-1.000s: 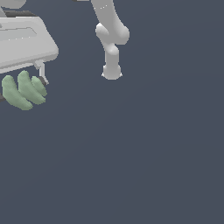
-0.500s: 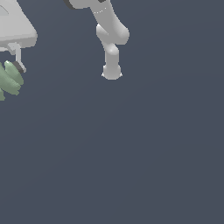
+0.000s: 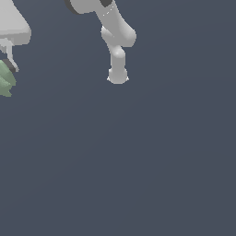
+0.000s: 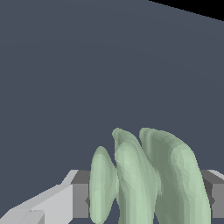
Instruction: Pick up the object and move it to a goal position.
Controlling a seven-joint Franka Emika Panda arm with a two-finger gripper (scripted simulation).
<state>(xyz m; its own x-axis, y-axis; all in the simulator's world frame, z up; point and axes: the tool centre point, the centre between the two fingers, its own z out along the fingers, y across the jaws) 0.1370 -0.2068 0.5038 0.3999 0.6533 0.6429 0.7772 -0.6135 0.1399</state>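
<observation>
The object [image 4: 144, 175] is pale green and ridged, with several pointed leaf-like lobes. In the wrist view it stands between my two grey finger pads [image 4: 81, 199], which press on its sides. My gripper [image 4: 146, 199] is shut on it. In the exterior view the white gripper body [image 3: 11, 25] is at the far left edge, and only a part of the object [image 3: 5, 80] shows below it, cut off by the edge. It hangs above the dark floor.
The arm's white base and lower links [image 3: 117, 46] stand at the upper middle of the exterior view. The dark grey floor [image 3: 138, 161] fills the remainder of that view.
My gripper has carried the object toward the exterior view's left. The gripper and the object are now mostly out of that view.
</observation>
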